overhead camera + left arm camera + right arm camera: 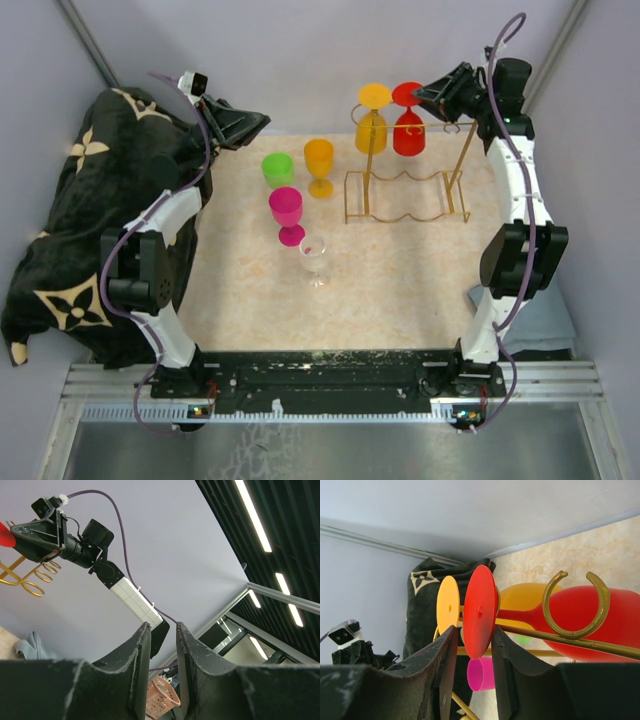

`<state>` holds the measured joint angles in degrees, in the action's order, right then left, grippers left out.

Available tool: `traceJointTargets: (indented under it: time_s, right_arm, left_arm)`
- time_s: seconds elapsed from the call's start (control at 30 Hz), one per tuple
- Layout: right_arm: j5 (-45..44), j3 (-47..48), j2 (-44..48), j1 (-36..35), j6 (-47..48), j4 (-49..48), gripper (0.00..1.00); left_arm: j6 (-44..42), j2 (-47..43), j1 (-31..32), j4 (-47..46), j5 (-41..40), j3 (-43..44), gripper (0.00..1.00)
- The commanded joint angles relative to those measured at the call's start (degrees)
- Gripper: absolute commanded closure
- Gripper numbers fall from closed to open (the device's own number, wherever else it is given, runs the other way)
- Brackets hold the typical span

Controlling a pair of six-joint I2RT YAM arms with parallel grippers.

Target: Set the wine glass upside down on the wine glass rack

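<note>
The gold wire rack (405,196) stands at the back right of the table. A red wine glass (408,128) and a yellow one (371,122) hang upside down from its top rails. My right gripper (430,97) is at the red glass's foot. In the right wrist view its jaws (474,628) stand open astride the red foot disc (481,611), with a gap on the left side. The rail loop (575,612) cradles the red stem. My left gripper (252,122) is raised at the back left, open and empty (162,624).
Green (278,168), orange (319,160), pink (287,212) and clear (314,257) glasses stand upright left of the rack. A black patterned blanket (80,210) is draped at the left edge. A grey-blue cloth (545,325) lies at the right edge.
</note>
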<state>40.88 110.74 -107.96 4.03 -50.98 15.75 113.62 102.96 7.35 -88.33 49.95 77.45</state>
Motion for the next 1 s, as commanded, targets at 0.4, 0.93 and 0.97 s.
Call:
traceJointTargets:
  time_s: [0.4, 0.93, 0.97]
  right_arm:
    - [-1.1, 8.6, 1.8, 0.5, 2.5, 5.6, 0.66]
    - [-1.4, 8.3, 6.6, 0.5, 4.6, 5.3, 0.66]
    - [-1.3, 8.4, 7.2, 0.5, 4.8, 5.4, 0.66]
  left_arm:
    - [0.3, -1.8, -0.1, -4.8, -0.4, 0.2, 0.67]
    - [-8.3, -2.5, -0.6, 4.9, 5.6, 1.7, 0.68]
    - [-10.5, -2.8, -0.9, 7.5, 6.6, 1.8, 0.68]
